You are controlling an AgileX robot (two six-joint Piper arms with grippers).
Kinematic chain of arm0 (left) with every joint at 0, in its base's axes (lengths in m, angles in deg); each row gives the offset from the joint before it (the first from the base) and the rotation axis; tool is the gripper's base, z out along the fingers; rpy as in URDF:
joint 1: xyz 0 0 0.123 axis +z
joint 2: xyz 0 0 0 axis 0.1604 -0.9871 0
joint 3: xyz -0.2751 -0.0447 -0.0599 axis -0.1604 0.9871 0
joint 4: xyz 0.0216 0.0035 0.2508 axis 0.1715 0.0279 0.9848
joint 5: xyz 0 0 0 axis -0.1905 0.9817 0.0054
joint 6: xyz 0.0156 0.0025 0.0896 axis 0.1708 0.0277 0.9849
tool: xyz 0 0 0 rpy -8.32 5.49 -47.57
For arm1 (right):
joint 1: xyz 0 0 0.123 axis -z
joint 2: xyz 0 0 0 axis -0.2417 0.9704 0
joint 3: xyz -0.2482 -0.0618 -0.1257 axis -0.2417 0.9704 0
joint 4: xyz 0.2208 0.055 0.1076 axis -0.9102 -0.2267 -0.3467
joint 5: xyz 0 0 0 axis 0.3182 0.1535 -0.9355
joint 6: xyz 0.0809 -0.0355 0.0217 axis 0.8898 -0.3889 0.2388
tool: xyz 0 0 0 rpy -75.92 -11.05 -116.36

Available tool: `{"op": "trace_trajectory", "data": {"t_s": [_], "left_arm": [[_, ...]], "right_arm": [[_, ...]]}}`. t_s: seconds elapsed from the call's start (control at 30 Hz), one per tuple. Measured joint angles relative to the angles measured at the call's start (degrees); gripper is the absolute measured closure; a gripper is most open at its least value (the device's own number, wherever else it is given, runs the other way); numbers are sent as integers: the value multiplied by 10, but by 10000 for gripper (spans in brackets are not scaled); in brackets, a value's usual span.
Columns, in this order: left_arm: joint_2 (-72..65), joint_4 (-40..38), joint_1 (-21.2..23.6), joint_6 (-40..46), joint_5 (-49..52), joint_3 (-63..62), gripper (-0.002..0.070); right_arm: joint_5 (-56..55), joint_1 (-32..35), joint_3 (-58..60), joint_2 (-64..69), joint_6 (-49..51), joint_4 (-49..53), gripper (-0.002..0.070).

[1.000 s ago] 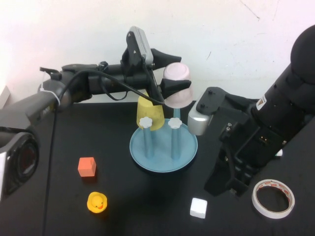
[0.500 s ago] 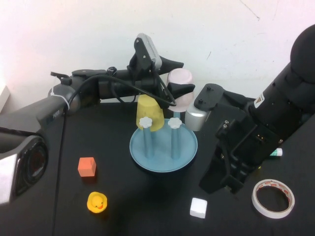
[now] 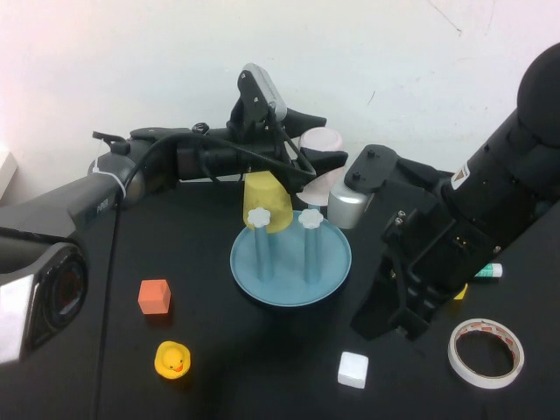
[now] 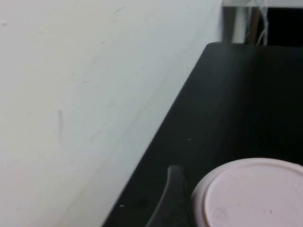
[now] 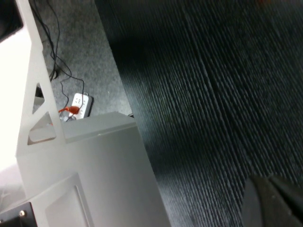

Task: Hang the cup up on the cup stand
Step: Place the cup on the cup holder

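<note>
Since the earlier frames, the left arm has brought the cup (image 3: 322,162) slightly lower over the stand's rear right peg, and the right arm has shifted a little toward the left of the high view. The left gripper (image 3: 308,166) reaches in from the left at the far side of the table (image 3: 210,350), its dark fingers (image 3: 325,160) spread wide around the pink cup and holding it upside down, base upward. In the left wrist view the cup's flat pale base (image 4: 255,194) fills the lower corner with one dark finger (image 4: 168,198) alongside it, above the black table and close to the white wall (image 3: 131,61).

On the stand, a yellow cup (image 3: 266,199) already hangs inverted on a rear peg, while two front pegs with white flower knobs (image 3: 259,216) (image 3: 310,219) stand bare. The pink cup is just behind and to the right of the yellow one, partly down over the rear right peg.

The right gripper (image 3: 385,322) hangs well above the table right of the stand, jaws closed on nothing; its dark tip (image 5: 272,201) shows in the right wrist view.

Elsewhere lie an orange cube (image 3: 154,297), a rubber duck (image 3: 172,360), a white cube (image 3: 353,369) and a tape roll (image 3: 486,353).
</note>
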Motion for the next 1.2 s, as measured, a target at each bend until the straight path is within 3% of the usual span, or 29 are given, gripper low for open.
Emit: {"op": "trace_trajectory", "data": {"t_s": [1.2], "left_arm": [[0,1,3,18,49,0,131]], "right_arm": [[-4,0,0,0,-8,-14,673]]}}
